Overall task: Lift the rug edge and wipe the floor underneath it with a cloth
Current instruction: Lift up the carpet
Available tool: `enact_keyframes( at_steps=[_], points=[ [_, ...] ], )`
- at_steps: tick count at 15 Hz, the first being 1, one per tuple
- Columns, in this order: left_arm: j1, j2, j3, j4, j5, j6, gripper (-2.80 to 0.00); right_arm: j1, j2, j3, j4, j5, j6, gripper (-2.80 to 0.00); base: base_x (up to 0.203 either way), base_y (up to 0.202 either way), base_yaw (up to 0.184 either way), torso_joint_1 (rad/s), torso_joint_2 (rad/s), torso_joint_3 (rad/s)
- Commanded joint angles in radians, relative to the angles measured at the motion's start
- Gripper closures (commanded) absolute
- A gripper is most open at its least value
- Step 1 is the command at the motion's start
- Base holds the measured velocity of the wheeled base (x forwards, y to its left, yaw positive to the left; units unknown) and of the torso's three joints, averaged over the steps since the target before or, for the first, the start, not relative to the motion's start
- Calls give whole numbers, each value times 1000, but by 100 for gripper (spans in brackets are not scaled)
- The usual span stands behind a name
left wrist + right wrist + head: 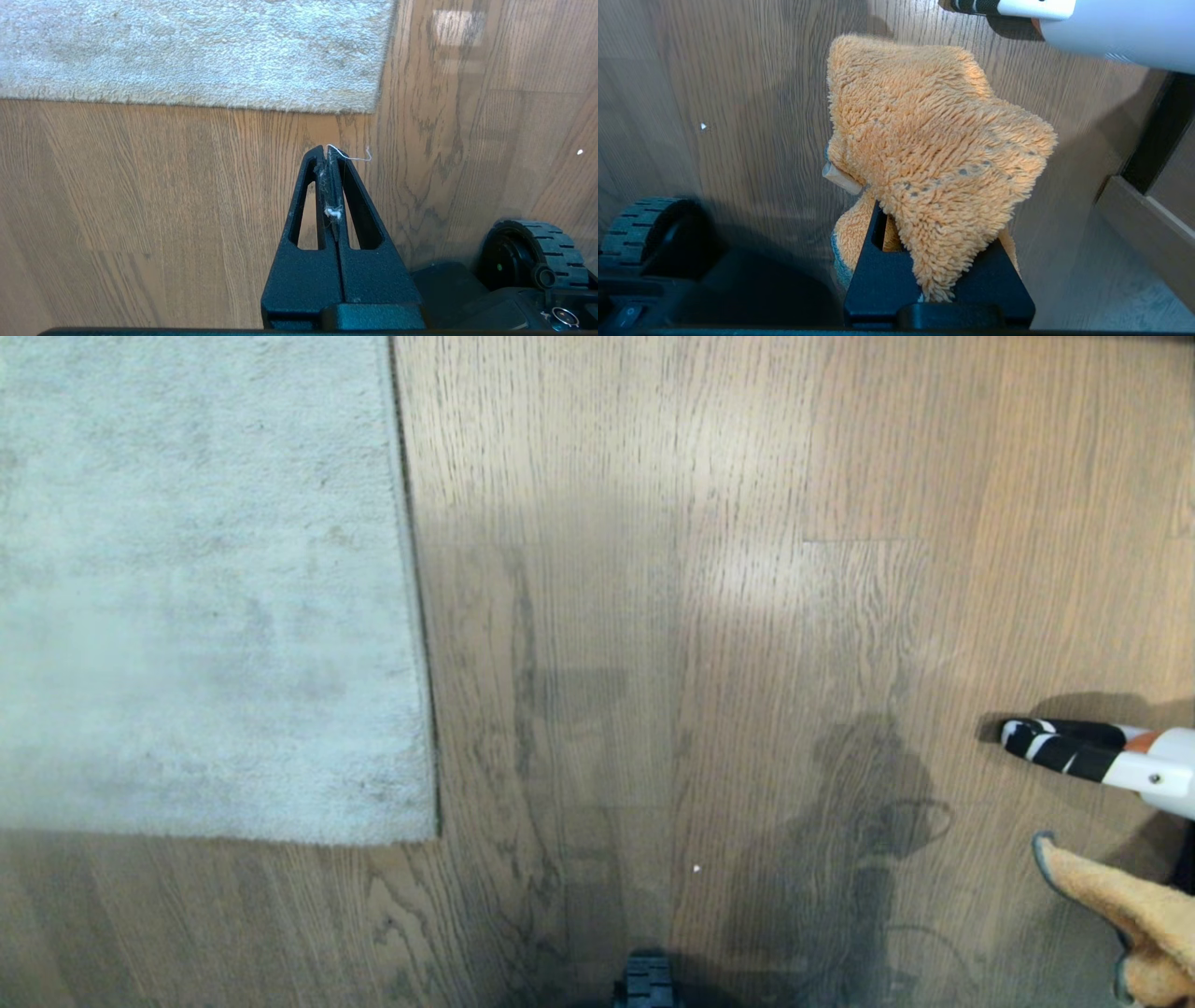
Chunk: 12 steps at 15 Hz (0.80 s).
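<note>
Orange cloth (934, 158) pinched in right gripper (924, 233) | left gripper (332, 154) closed, level

Rugs: one pale grey rug (201, 588), lying flat.
Floors: one wood-grain plank floor (747, 616).
Cloths: one orange fuzzy cloth (934, 154).
White specks on the floor: one (696, 869).
Black-and-white striped tools: one (1074, 751).
Base wheels in view: one (532, 254) (642, 233).
</note>
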Motion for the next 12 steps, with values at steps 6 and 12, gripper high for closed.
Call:
enact_keyframes(
  at_steps=[6,12],
  points=[
    [0,0,0,1,0,-1,0,25,-221,0,182,0,-7,0,0,0,0,0,0,0],
    [0,0,0,1,0,-1,0,30,-265,1,189,2,-3,0,0,0,0,0,0,0]
  ],
)
